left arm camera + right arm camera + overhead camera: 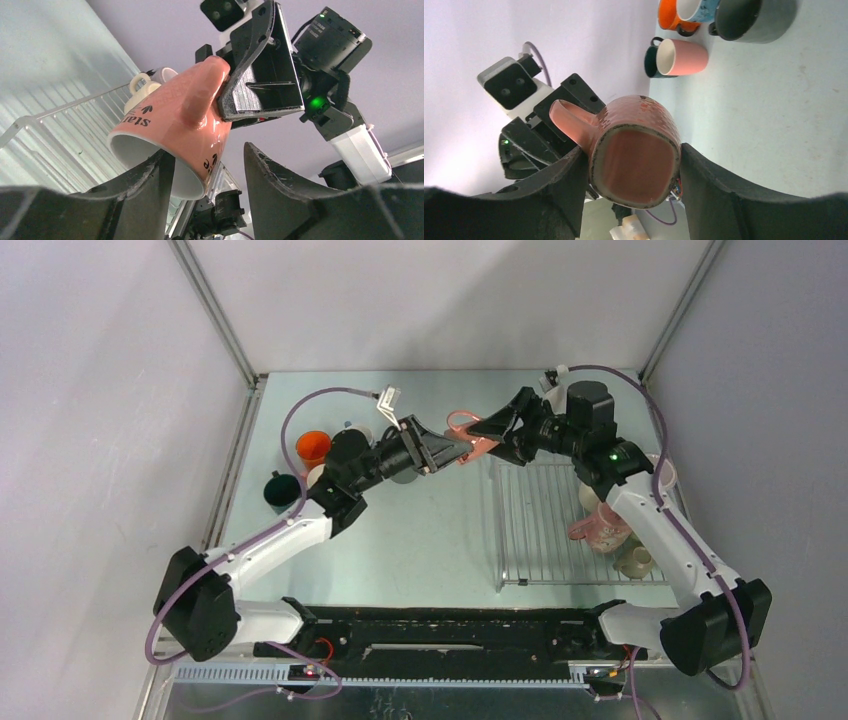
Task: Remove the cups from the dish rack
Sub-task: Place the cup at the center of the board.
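Cup [170, 125], pink, hangs over the tabletop just off the rack's [540, 515] far left corner, its mouth toward the left gripper [207, 152]. Right gripper [631, 152] is clamped on its base end. Left one stands half open, one finger [150, 185] at the rim, the other apart. More cups [603, 530] sit at the rack's right edge.

A salmon mug [170, 125] hangs tilted in mid-air near the wire rack's [540, 525] far left corner.
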{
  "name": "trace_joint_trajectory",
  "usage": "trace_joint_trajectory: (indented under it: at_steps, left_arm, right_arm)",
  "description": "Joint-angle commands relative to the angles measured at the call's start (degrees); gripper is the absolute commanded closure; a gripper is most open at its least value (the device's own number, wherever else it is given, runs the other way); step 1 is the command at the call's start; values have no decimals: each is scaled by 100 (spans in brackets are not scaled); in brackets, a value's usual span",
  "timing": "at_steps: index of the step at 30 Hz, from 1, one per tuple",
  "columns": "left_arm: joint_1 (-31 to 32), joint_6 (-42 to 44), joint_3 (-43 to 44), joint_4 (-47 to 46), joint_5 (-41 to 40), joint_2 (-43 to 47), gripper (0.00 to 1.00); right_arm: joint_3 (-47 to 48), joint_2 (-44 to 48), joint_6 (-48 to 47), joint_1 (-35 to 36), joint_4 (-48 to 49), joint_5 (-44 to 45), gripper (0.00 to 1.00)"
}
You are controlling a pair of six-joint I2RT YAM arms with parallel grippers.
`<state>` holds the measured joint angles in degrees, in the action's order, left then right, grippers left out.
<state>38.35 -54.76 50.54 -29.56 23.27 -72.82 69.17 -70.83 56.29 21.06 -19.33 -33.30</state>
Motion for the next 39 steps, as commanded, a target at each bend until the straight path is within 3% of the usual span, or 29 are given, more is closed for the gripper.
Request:
trace_joint_trajectory:
  at_steps: [1,10,17,21,25,31,39]
  left_arm:
    - [31,-148,-108,-636,252,4,46]
    - [26,-175,-76,-797,291,-18,67]
    - [27,-89,-80,-797,271,48,97]
    - [25,-39,-84,-788,211,74,100]
    - [29,98,-67,-538,54,141,100]
    - [30,364,-124,98,-406,468,100]
    - [-64,522,-311,843,-1122,874,100]
  right_arm:
    - [52,81,606,79,932,-391,73]
    - [-285,96,1068,150,1443,-523,74]
    - [-378,76,1104,174,1402,-482,74]
    - [-505,179,1078,199,1352,-366,67]
    - [-578,264,977,216,1238,-256,55]
    - [-600,464,674,216,937,1,13]
    - [-611,593,305,223,521,327,0]
